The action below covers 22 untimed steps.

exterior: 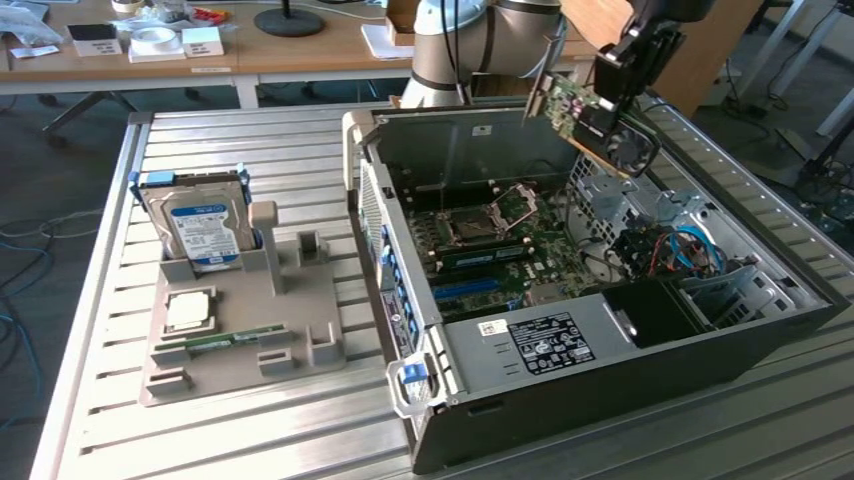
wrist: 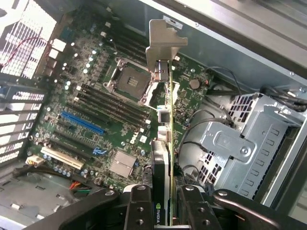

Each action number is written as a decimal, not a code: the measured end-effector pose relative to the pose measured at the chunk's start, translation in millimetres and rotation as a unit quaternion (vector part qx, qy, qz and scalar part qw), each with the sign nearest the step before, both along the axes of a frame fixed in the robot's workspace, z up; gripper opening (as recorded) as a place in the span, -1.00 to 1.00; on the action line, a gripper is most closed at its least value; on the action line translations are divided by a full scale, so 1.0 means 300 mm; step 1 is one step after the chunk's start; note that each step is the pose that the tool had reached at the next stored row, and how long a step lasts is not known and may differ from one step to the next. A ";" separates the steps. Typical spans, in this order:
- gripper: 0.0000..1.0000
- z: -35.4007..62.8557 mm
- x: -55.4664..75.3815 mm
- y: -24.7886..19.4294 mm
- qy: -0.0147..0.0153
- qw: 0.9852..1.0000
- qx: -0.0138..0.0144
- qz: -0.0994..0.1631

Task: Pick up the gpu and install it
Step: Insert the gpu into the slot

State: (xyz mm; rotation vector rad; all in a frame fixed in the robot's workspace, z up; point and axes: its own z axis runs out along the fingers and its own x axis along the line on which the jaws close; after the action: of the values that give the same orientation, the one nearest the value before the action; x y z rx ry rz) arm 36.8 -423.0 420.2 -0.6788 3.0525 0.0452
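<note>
The pincer [exterior: 614, 80] is clamped on the gpu [exterior: 595, 122] and holds it in the air above the open computer case [exterior: 400, 200], which lies on its side on the slatted worktop [exterior: 267, 140]. In the exterior view the card hangs tilted over the far corner of the case, toward that view's right, and touches nothing below. The wrist view looks down the card's thin edge. The two fingers [wrist: 139, 208] press on its faces, and its silver bracket [wrist: 163, 43] is at the far end, above the motherboard [wrist: 96, 100]. The card is not seated, and it is well apart from the expansion slots, the blue slot [wrist: 81, 123] among them.

The main risk looks like alignment. The card is held at a slant, so its edge connector could meet a slot crooked and jam, or press on the board beside the slot instead of going in. The bracket sticks out past the board and could catch on the rear wall of the case or scrape parts near the processor socket [wrist: 128, 81]. The drive cage [wrist: 240, 148] and the loose cables [exterior: 687, 250] are just beside the card's likely path, and a sideways drift could snag either. The fingers grip only a small patch near the card's middle, so any knock could twist the card in the grip. The hard drive [exterior: 200, 225] in its stand is well clear.
</note>
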 end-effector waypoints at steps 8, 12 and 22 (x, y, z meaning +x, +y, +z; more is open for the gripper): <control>-0.47 -0.001 0.000 0.000 0.000 0.999 0.000 0.054; -0.47 -0.001 0.000 0.000 0.000 0.996 0.000 0.088; -0.47 -0.004 0.000 0.000 0.000 0.986 0.000 0.169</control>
State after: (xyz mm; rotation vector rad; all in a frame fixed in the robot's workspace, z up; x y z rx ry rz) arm 36.8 -423.0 418.9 -1.1873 2.8983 0.0483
